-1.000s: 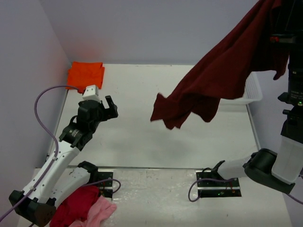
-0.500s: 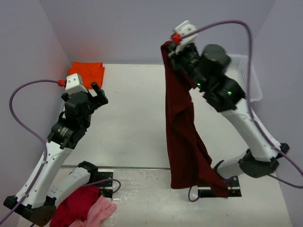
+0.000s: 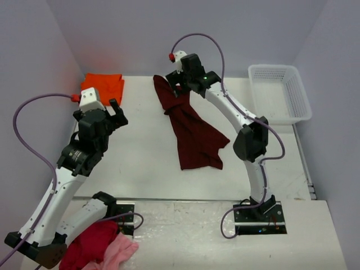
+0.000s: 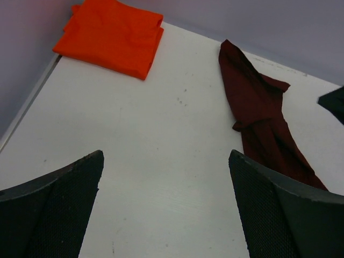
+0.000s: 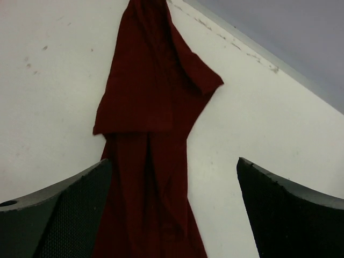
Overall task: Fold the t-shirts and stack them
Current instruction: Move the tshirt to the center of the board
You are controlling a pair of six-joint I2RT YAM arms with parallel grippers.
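The dark maroon t-shirt lies on the table as a long crumpled strip, running from the back centre toward the front. My right gripper hovers open over its far end, holding nothing. In the right wrist view the shirt spreads below the open gripper. The orange t-shirt sits folded in the back left corner. My left gripper hangs open above bare table just in front of it. From the left wrist, both the orange t-shirt and the maroon t-shirt lie beyond the open gripper.
A white plastic basket stands at the back right. A crimson-red garment and a light pink garment lie heaped at the front left, beside the left arm's base. Walls close off the left, back and right.
The right arm swung the maroon t-shirt down from high in the air, laid it out on the table, then opened and let it go. The left arm shifted slightly left.
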